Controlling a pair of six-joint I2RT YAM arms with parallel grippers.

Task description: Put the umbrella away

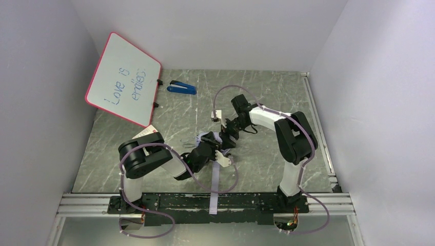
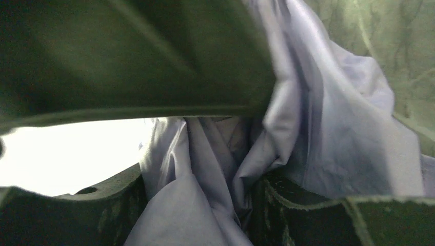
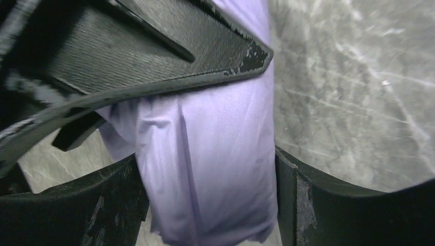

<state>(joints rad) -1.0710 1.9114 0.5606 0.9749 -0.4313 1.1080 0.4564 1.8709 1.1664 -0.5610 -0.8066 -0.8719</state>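
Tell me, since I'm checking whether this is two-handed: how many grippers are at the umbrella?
2. The left gripper reaches the umbrella from the near side, the right gripper from the far side; each has lilac fabric between its fingers.

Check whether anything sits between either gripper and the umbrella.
Nothing visible does. The umbrella has its lilac fabric lying between the fingers of the left gripper and of the right gripper; the stapler and whiteboard sit far back-left.

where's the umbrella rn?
Top view: the umbrella lies bunched at the centre of the table, between the left gripper and the right gripper, right of the whiteboard. Each wrist view shows its lilac fabric between the jaws.
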